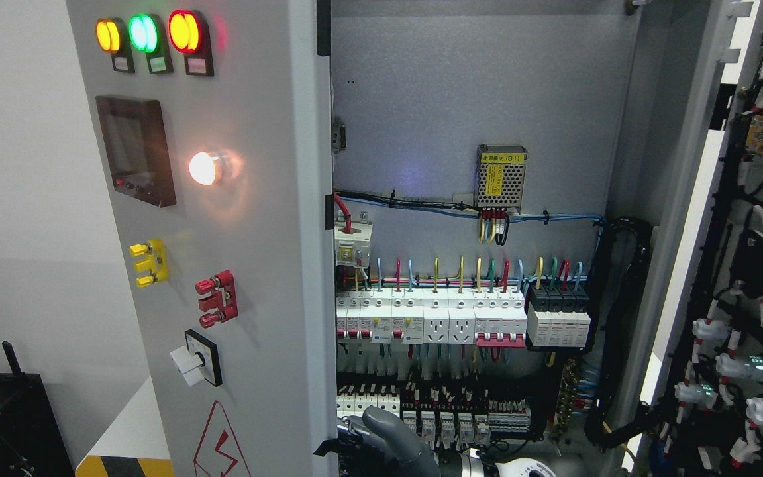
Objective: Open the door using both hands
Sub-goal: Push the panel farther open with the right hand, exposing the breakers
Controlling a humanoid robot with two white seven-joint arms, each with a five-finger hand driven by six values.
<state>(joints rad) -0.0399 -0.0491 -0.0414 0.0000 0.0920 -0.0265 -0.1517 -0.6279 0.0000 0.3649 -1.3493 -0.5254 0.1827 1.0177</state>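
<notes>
The grey left door [249, 218] of the electrical cabinet stands partly swung out, and its front carries lamps, a screen and switches. The right door [699, 218] is swung wide open at the far right, its wired inner side showing. My right hand [371, 440] comes up from the bottom edge, right of the middle, with a white wrist behind it. Its grey fingers [388, 427] curl at the lower free edge of the left door, and a dark part of the hand wraps that edge. My left arm is out of view.
Inside the cabinet [481, 99] are rows of white breakers [431, 321], coloured wires and a small power supply [501, 177]. A black cable bundle [623, 318] runs down the right inner wall. A dark box [17, 424] and a white wall lie to the left.
</notes>
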